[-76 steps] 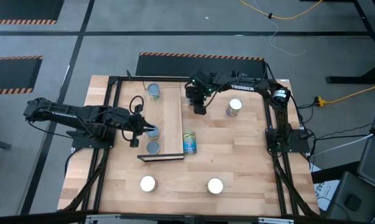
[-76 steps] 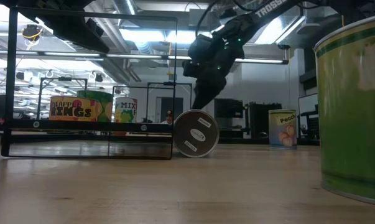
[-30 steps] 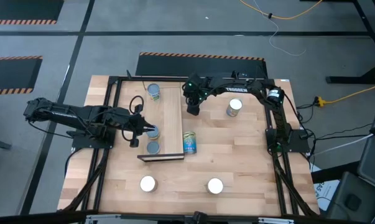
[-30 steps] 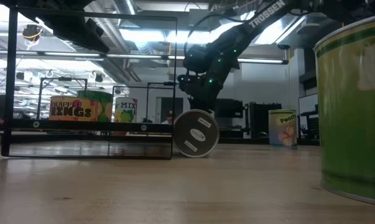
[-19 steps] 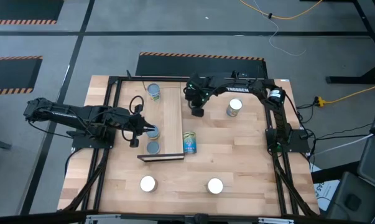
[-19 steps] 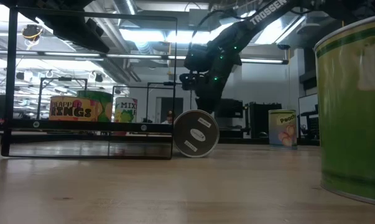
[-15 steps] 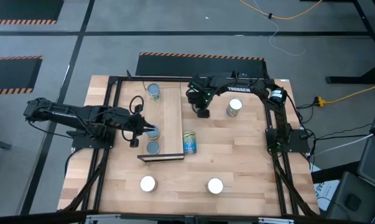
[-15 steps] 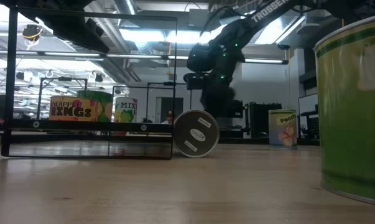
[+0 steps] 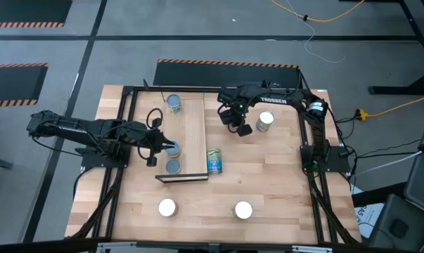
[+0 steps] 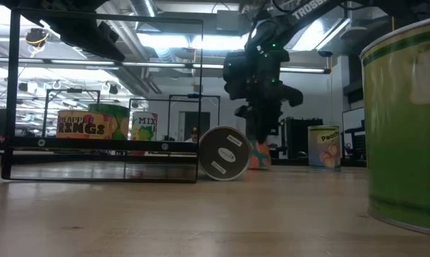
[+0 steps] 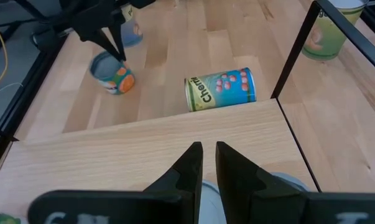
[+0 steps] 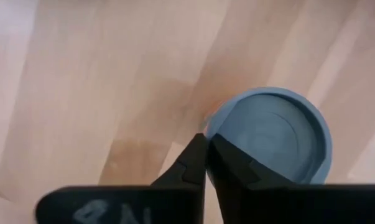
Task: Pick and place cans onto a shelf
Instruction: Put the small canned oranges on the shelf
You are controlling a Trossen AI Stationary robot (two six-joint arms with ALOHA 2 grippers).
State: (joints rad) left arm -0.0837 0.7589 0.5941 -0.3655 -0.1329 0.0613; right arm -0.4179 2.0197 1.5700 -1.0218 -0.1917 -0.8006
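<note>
The shelf (image 9: 194, 137), a long light-wood plank, lies left of centre with three cans on it: one (image 9: 174, 102) at the far end and two (image 9: 171, 148) (image 9: 173, 166) at the near end. My left gripper (image 11: 209, 155) hovers over the near end, fingers nearly shut with nothing between them. My right gripper (image 9: 237, 125) points down, shut, right of the shelf. A grey-topped can with an orange label (image 9: 245, 129) (image 11: 112, 73) stands on the table at its fingertips. A blue-and-yellow can (image 9: 214, 161) lies on its side against the shelf. My right gripper's shut fingertips (image 12: 203, 146) come from above, pointing down, and meet the rim (image 12: 213, 124) of the can's grey top at its edge. The can is beside the fingers, not between them, with its base on the table.
A white-topped can (image 9: 266, 121) stands just right of my right gripper. Two more white-topped cans (image 9: 167, 207) (image 9: 243, 209) stand near the front edge. A black metal frame (image 9: 131, 91) rims the tabletop. Bare wood lies between the shelf and the right-hand frame rail.
My right gripper has gone from beside the shelf toward the table's right edge, has rolled about its own axis and now points more steeply down. The orange-labelled can, hidden before, now shows beside its fingers.
</note>
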